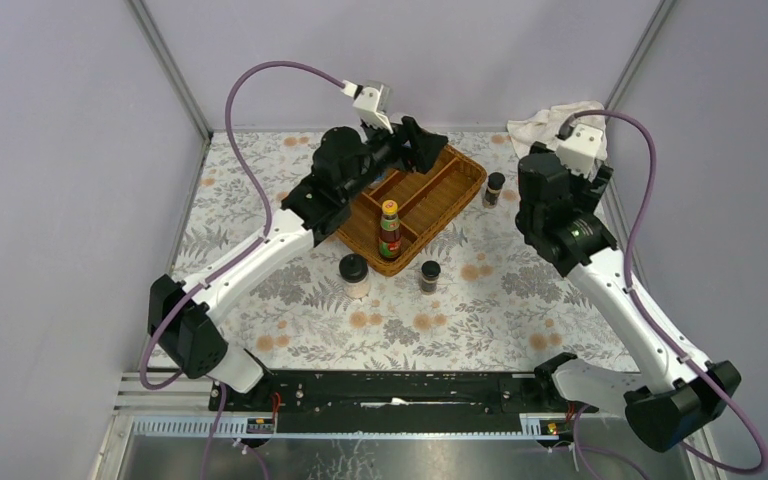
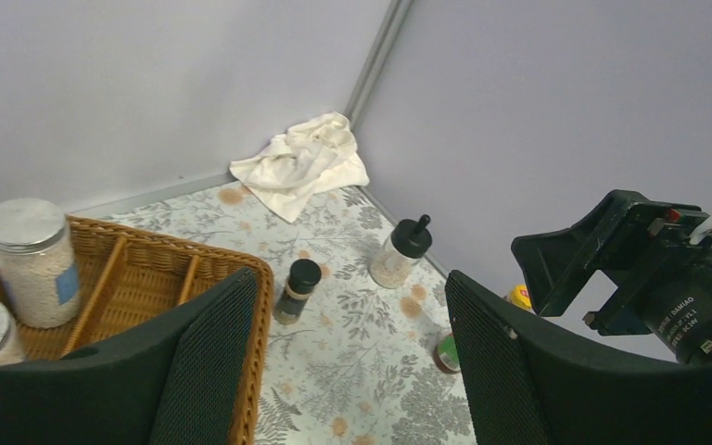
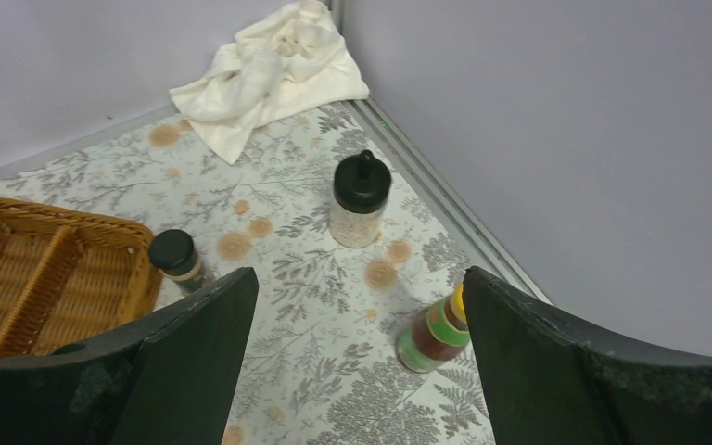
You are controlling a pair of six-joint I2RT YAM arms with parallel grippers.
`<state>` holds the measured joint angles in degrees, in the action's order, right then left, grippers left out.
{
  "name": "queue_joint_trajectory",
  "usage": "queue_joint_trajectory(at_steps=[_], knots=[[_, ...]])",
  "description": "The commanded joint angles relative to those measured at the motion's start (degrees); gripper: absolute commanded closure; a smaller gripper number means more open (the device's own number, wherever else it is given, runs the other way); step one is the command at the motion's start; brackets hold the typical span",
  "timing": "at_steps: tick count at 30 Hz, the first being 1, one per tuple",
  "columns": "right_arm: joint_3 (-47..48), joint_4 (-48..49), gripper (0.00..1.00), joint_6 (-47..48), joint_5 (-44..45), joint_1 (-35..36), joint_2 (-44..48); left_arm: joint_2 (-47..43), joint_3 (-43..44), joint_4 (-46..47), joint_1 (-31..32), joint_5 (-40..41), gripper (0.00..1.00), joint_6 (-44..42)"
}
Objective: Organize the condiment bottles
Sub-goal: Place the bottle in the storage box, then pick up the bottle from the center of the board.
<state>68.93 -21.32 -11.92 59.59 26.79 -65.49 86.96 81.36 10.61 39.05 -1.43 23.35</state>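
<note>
1. Nearest you on the flower-patterned bench [image 1: 480,310], a squat white jar with a black lid [image 1: 353,275] and a small dark spice jar with a black lid [image 1: 430,276] stand upright, apart from each other. Both are just off the near edge of the brown wicker divided tray [image 1: 465,185].
2. In the tray's near corner, a red-labelled sauce bottle with a yellow cap [image 1: 390,232] stands upright, cap up.
3. Your right fingers [image 3: 195,352] are spread wide with nothing between them, over the bench right of the tray. Below them a second sauce bottle with green and red bands [image 3: 431,336] stands upright, its yellow cap up. One finger hides part of it, and the right arm covers it from the top camera.
4. A second dark spice jar [image 1: 494,188] stands upright just beside the tray's right edge.
5. Farther on, a clear jar with a black nozzle cap [image 3: 360,199] stands upright near the right wall.
6. Your left fingers [image 2: 213,362] are also wide and empty, over the tray's far end. Two white silver-lidded shakers [image 2: 32,260] stand upright in the tray there.
7. A crumpled white cloth [image 2: 301,162] lies in the far right corner.
</note>
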Motion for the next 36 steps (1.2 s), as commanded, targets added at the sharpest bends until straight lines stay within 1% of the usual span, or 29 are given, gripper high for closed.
queue_joint_trajectory(at_steps=[1, 6, 11, 18, 23, 28, 33, 36], knots=[[-2.1, -2.8, 0.11, -3.7, 4.6, -0.7, 3.0, 1.5, -0.8, 6.0, 1.6, -1.1, 0.21, 0.4], [-4.8, -1.7, 0.1, -3.9, 5.5, -2.1, 4.3, 3.0, 0.1, 5.8, 2.6, -0.6, 0.21, -0.3], [-5.1, -1.5, 0.09, -4.5, 4.7, -4.7, 2.8, 5.5, 1.7, 5.8, 3.4, -0.3, 0.21, -0.8], [-4.5, 0.2, 0.09, -6.7, -1.8, -10.4, -1.1, 10.6, 6.2, 5.3, 4.0, -1.9, 0.21, -1.4], [-2.8, 4.0, 0.08, -7.7, -7.3, -15.3, -7.4, 14.2, 9.4, 4.0, 4.1, -2.3, 0.21, -4.5], [1.6, 4.6, 0.08, -10.6, -10.7, -18.7, -16.7, 17.4, 13.3, 1.9, 4.1, -3.4, 0.2, -8.9], [5.9, 5.1, 0.08, -12.5, -11.1, -21.3, -23.2, 20.2, 17.4, -0.8, 3.7, -7.0, 0.2, -13.2], [7.3, 5.5, 0.08, -13.2, -11.3, -22.7, -25.8, 21.5, 18.2, -1.1, 2.7, -10.6, 0.2, -12.8]])
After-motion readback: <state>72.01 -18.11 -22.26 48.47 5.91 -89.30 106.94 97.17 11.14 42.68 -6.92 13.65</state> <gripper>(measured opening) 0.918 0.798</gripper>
